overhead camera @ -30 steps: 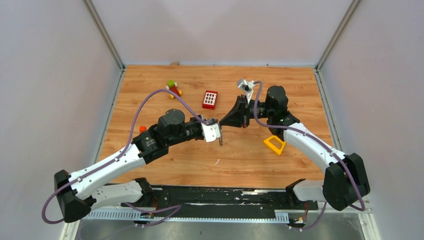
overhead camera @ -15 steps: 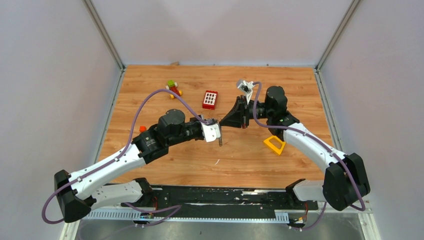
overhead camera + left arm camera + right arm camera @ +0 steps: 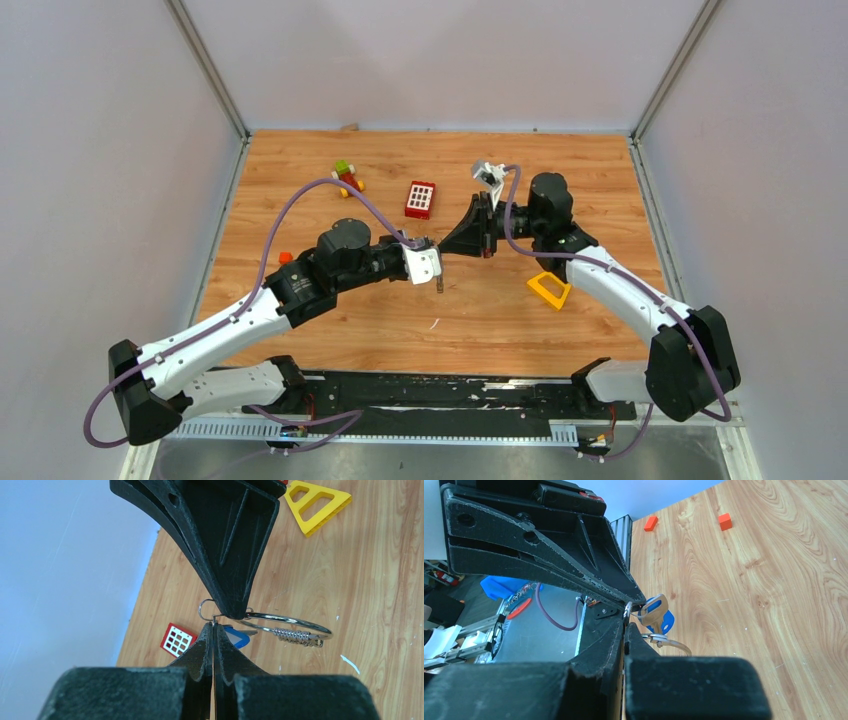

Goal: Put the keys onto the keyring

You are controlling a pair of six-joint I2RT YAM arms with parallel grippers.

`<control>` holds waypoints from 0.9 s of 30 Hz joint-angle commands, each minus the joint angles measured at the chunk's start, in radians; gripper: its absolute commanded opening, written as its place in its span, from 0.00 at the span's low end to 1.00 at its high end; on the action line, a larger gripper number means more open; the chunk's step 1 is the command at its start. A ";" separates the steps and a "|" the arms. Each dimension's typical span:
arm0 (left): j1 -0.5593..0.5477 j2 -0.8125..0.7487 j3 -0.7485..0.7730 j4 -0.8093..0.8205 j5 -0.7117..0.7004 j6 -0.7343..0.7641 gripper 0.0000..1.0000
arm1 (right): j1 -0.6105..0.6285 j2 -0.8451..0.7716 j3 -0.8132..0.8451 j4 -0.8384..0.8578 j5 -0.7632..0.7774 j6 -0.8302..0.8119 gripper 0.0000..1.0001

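Silver wire of the keyring is pinched in the closed right gripper above the table's middle, so the blue-tagged key, seemingly nipped by the closed left gripper, can be threaded on.

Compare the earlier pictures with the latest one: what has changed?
Nothing visibly changed. The left claw stays shut on the key by its small loop, the right claw on the ring, tip to tip above the table; red brick and yellow triangle unmoved.
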 commanded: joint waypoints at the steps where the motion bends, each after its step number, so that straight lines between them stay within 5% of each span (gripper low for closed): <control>1: -0.006 -0.002 0.047 0.072 0.016 -0.018 0.00 | 0.018 -0.003 0.010 -0.009 0.003 -0.023 0.00; 27: -0.006 -0.007 0.021 0.084 0.025 -0.029 0.00 | 0.020 -0.015 0.010 -0.027 0.012 -0.042 0.00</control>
